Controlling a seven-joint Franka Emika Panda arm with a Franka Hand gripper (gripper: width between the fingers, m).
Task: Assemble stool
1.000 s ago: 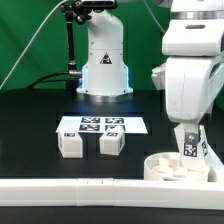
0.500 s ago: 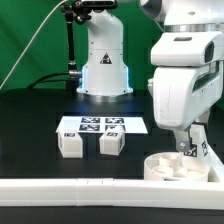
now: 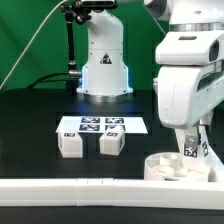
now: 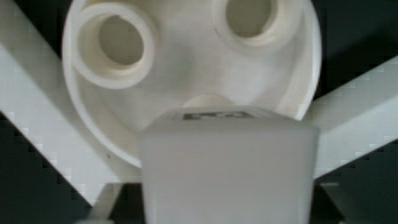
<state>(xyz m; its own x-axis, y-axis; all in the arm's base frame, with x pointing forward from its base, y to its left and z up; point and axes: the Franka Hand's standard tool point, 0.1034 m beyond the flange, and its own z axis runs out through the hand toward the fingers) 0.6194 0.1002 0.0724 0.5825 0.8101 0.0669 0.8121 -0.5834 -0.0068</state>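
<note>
Nearest me, the long white rail [image 3: 60, 188] lies across the dark surface [image 3: 30, 125]. Just behind it, at the exterior view's right, I see the seat disc [image 3: 160, 168] with one leg [image 3: 190, 151] standing upright on it. The pincer [image 3: 190, 138] is clamped on that leg's sides. Toward the exterior view's left stand the left loose leg [image 3: 70, 145] and the right loose leg [image 3: 111, 144], slightly apart. Beyond them lies the marker board [image 3: 103, 126], and farthest back the arm's base [image 3: 103, 65].

three white legs [image 3: 70, 145] [image 3: 111, 144] [image 3: 190, 148], one round seat disc [image 3: 168, 170], one marker board [image 3: 103, 125], one long rail [image 3: 90, 187]
</note>
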